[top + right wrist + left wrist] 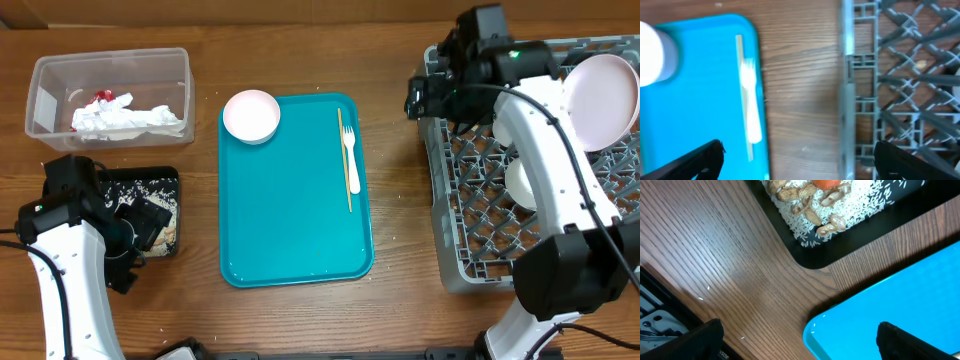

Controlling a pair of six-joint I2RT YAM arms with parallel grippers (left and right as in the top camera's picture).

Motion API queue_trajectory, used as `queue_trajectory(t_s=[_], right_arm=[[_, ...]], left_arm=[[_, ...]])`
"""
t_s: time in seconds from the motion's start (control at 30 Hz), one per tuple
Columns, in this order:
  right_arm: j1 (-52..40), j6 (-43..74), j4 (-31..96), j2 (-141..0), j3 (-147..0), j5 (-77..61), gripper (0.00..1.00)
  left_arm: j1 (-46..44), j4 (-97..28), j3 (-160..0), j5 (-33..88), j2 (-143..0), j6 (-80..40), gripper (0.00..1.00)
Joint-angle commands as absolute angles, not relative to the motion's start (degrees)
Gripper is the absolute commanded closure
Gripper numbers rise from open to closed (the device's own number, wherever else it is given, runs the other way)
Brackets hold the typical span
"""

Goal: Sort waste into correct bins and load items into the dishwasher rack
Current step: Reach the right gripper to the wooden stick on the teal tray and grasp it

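The waste part looks finished: crumpled napkins [125, 118] and the red wrapper [101, 97] lie in the clear tub [40, 75], while rice [860, 200] and the carrot [827, 183] sit in the black tray [165, 178]. Loading is the step in hand. The large plate [605, 95] leans in the dishwasher rack [470, 265], and a smaller white dish [520, 180] below it, half hidden by the arm, is probably a bowl or cup. One small bowl [251, 115] stands at the far left corner of the teal tray [290, 220], with a white fork [352, 170] and a wooden stick [344, 150] near the tray's right edge. The right end effector [799, 162] hangs over the surface between tray and rack, jaws wide and empty. The left end effector [799, 342], equally wide and empty, hovers near the black tray. The next move likely calls for the right arm to reach left to the fork and wooden stick and close on them
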State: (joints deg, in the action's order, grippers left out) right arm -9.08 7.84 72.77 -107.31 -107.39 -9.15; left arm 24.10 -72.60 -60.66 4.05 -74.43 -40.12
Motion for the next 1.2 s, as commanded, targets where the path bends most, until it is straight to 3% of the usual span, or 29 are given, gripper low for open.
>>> queue_trajectory(t_s=[0.0, 0.17, 0.33, 0.57, 0.73, 1.17], right_arm=[[-12.4, 10.48, 72.75, -106.74, -110.39, -23.29, 0.0], [-17.93, 12.73, 66.32, -106.76, -109.32, -32.27, 0.0], [-24.08, 25.34, 63.75, -106.76, -107.85, -16.8, 0.0], [-32.62, 33.08, 63.51, -110.17, -104.2, 1.19, 0.09], [-33.98, 33.3, 63.48, -116.62, -104.18, 1.65, 0.19], [-34.06, 31.09, 59.88, -127.74, -104.18, 2.31, 0.19]], left_arm=[[24.14, -72.58, -60.58, 4.05, -74.37, -39.4, 0.0], [24.14, -72.58, -60.58, 4.05, -74.37, -39.4, 0.0], [24.14, -72.58, -60.58, 4.05, -74.37, -39.4, 0.0], [24.14, -72.58, -60.58, 4.05, -74.37, -39.4, 0.0], [24.14, -72.58, -60.58, 4.05, -74.37, -39.4, 0.0], [24.14, -72.58, -60.58, 4.05, -74.37, -39.4, 0.0]])
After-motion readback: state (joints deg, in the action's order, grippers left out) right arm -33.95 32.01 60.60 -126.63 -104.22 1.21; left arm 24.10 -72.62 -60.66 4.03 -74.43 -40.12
